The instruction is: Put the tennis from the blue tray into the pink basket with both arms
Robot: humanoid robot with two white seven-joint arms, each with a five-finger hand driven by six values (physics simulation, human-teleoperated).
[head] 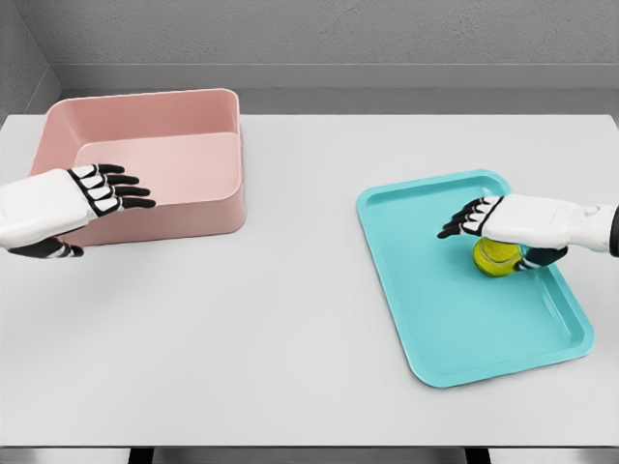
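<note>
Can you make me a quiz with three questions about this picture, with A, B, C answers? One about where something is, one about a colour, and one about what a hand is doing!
1. Where is the ball?
A. in the basket
B. on the tray
C. on the bare table

2. What colour is the basket?
A. pink
B. green
C. black

3. What is the left hand doing?
A. gripping the ball
B. lifting the tray
C. held open, holding nothing

Answers:
1. B, the ball lies on the tray, just under the right hand.
2. A, its walls and floor are pink.
3. C, its fingers are spread out in front of the basket and nothing is in them.
</note>
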